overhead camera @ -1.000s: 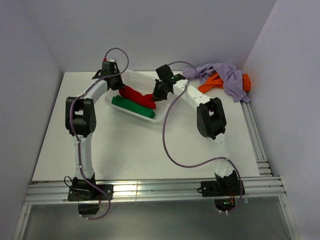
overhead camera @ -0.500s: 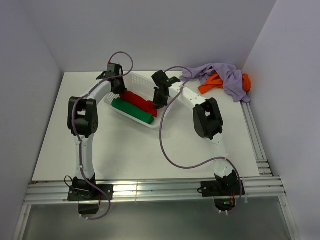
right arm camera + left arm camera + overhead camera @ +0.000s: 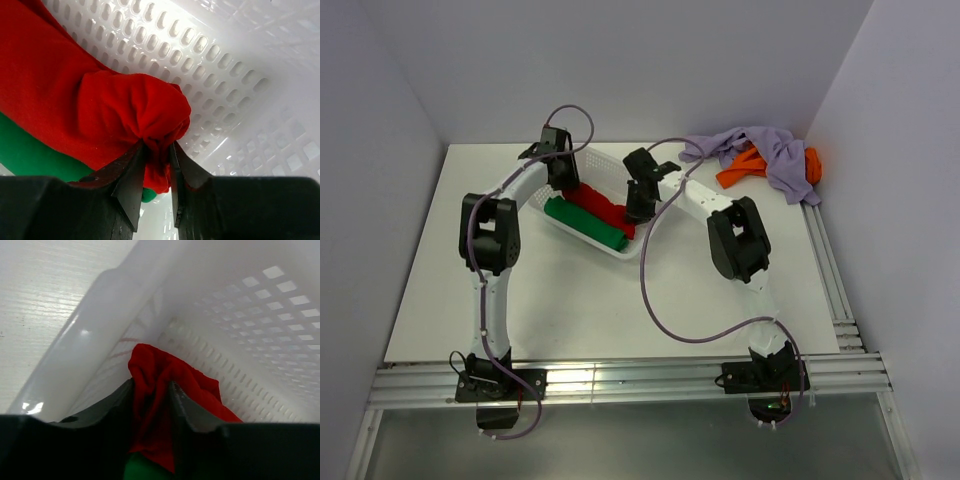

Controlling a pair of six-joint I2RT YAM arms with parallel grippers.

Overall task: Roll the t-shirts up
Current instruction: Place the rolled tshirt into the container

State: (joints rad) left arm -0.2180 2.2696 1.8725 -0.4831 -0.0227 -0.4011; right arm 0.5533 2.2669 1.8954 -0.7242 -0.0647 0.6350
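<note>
A rolled red t-shirt (image 3: 598,203) lies in the white mesh basket (image 3: 612,158), just behind a rolled green t-shirt (image 3: 585,224). My left gripper (image 3: 565,183) is at the red roll's left end. In the left wrist view its jaws (image 3: 151,387) stand on either side of a fold of red cloth (image 3: 160,370), touching it. My right gripper (image 3: 634,210) is at the right end. There the jaws (image 3: 157,147) pinch a bunched knot of the red t-shirt (image 3: 135,112). Green cloth (image 3: 25,155) shows beneath. A lavender t-shirt (image 3: 770,150) and an orange t-shirt (image 3: 745,168) lie crumpled at the back right.
The basket sits slantwise at the back middle of the white table (image 3: 560,290). Its perforated walls (image 3: 260,305) stand close around both grippers. Purple cables (image 3: 650,280) loop over the table between the arms. Walls close in the table's left, back and right.
Both arms have shifted and lowered the red roll, which was held a little higher in the basket a second ago. It now lies flat in the basket beside the green roll.
</note>
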